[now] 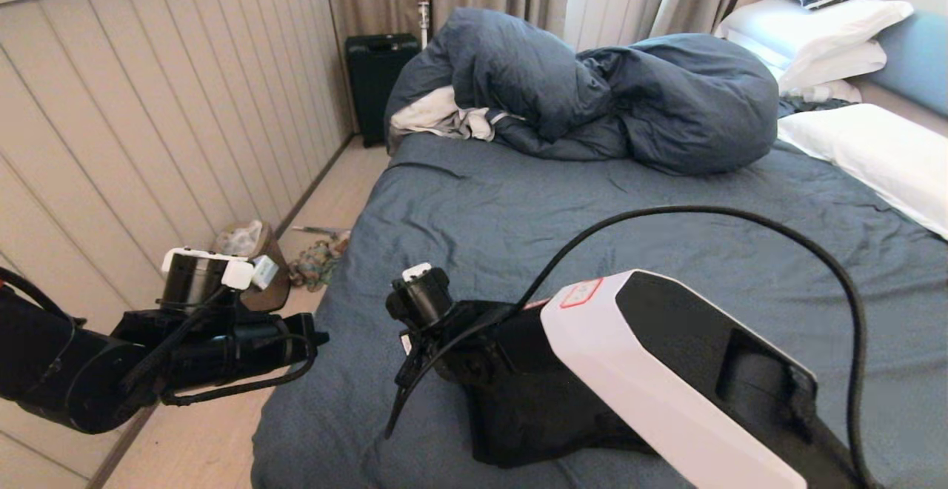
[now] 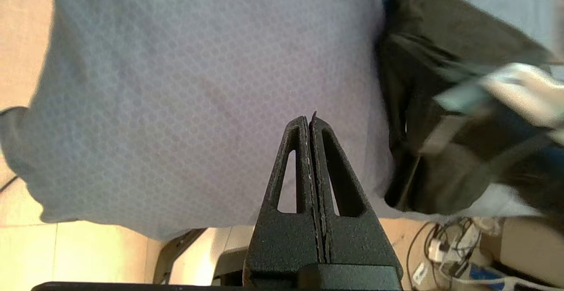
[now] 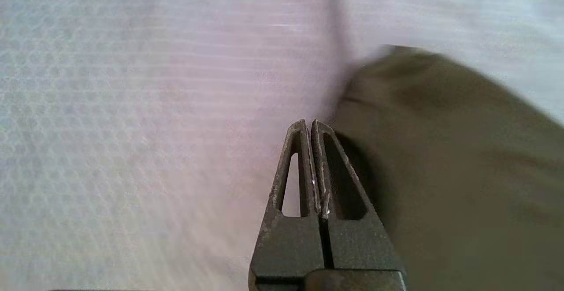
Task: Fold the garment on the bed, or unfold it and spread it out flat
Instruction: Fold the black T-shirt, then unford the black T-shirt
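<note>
- Left hand [image 2: 310, 121]: fingers pressed together, nothing between them. In the head view the left arm reaches in from the left, beside the bed's near left edge, over the wooden floor [image 1: 215, 430]. The left wrist view has the hand above the sheet near the bed's corner, clear of the cloth.
- Right hand [image 3: 310, 125]: fingers closed tip to tip, holding nothing visible. The right wrist view shows the tips just beside the edge of the garment [image 3: 462, 158]; whether they touch it I cannot tell, as the cloth is blurred.
- Right arm fills the lower right of the head view, white-and-black forearm angled down toward the near part of the bed [image 1: 592, 230], its wrist low over the dark cloth, a black cable [image 1: 740, 215] arching above it.
- Garment: a black bunched heap on the slate-blue sheet at the near edge of the bed, partly hidden under the right arm. No print or lettering visible.
- Farther up the bed: a bulky slate-blue duvet [image 1: 592, 89] piled in a mound, a white-grey cloth [image 1: 437, 115] tucked at its left side.
- White pillows [image 1: 866, 148] on the right by the blue headboard [image 1: 918, 59].
</note>
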Tool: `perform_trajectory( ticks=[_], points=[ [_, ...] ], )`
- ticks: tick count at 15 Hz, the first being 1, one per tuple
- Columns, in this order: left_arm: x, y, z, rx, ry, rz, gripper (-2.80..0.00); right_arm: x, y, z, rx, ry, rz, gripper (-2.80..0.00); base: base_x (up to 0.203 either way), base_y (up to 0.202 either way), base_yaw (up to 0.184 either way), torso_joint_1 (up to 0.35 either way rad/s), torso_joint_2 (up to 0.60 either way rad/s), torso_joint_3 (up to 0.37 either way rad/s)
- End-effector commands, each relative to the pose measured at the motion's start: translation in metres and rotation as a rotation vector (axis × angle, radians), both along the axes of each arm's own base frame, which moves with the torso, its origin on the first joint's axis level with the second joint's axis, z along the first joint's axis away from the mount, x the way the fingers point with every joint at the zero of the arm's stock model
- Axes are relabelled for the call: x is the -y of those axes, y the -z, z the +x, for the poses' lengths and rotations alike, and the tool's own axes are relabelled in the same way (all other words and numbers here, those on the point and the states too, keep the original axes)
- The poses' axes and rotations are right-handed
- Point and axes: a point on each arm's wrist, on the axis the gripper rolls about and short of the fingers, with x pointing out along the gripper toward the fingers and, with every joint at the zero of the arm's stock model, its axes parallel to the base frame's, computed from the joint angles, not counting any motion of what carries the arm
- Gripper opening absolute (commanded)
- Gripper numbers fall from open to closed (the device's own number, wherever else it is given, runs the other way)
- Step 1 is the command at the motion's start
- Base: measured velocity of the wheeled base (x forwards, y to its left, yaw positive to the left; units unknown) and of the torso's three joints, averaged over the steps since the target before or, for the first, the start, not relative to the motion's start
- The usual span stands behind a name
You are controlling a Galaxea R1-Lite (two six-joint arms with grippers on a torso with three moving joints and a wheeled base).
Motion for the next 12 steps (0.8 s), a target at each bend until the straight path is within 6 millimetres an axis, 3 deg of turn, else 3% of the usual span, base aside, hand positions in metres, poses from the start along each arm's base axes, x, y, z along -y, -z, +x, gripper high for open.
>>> perform_trajectory(
  ticks=[1,3,6,9,12],
  points=[
    [-0.001,-0.008,-0.001,0.027,-0.002,-0.012,-2.80,0.016,-0.046,-0.010,0.042,0.012,0.045,-2.80,0.000,0.000,0.000,0.000,0.00,0.000],
    [-0.001,-0.020,0.001,0.067,0.001,-0.026,-2.80,0.050,-0.092,-0.023,0.076,0.044,0.083,-2.80,0.000,0.000,0.000,0.000,0.00,0.000],
    [-0.014,-0.065,-0.021,0.209,-0.013,-0.050,-2.80,0.125,-0.162,-0.062,0.143,0.112,0.141,-2.80,0.000,0.000,0.000,0.000,0.00,0.000],
    [-0.029,-0.119,-0.075,0.387,0.011,-0.031,-2.80,0.209,-0.212,-0.127,0.241,0.180,0.210,-2.80,0.000,0.000,0.000,0.000,0.00,0.000],
    [-0.047,-0.144,-0.149,0.461,0.043,0.005,-2.80,0.281,-0.222,-0.212,0.318,0.226,0.237,-2.80,0.000,0.000,0.000,0.000,0.00,0.000]
  ],
)
